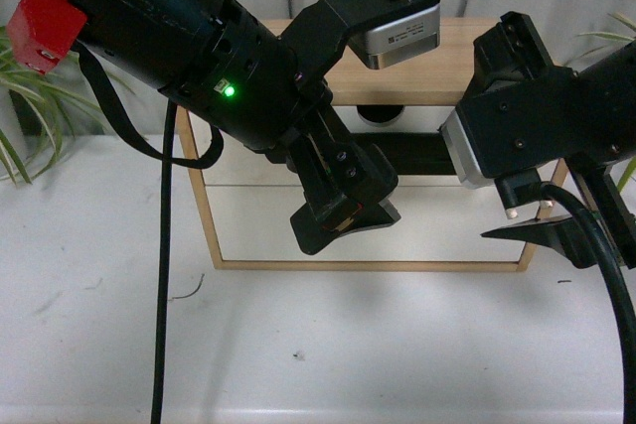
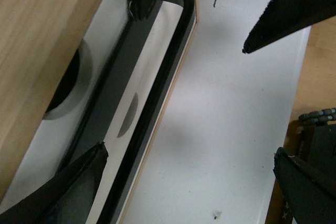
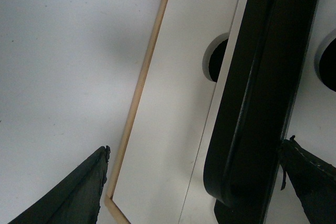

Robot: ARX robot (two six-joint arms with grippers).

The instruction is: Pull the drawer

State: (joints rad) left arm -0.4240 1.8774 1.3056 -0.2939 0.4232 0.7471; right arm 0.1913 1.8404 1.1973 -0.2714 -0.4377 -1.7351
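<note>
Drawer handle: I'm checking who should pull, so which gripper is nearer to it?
Right. The right gripper is open astride one end of the handle. The left gripper, also open, sits lower, beside it.

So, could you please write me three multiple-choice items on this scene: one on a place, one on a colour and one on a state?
1. Where on the drawer front is the semicircular notch?
A. top edge
B. bottom edge
C. left edge

2. What colour is the bar handle?
A. silver
B. black
C. red

3. How is the right gripper?
A. shut on the handle
B. shut on nothing
C. open

Answers: 1 A, the front view shows it above the handle. 2 B, the bar is black in every view. 3 C, its fingers stand wide apart, with the handle showing between them.
</note>
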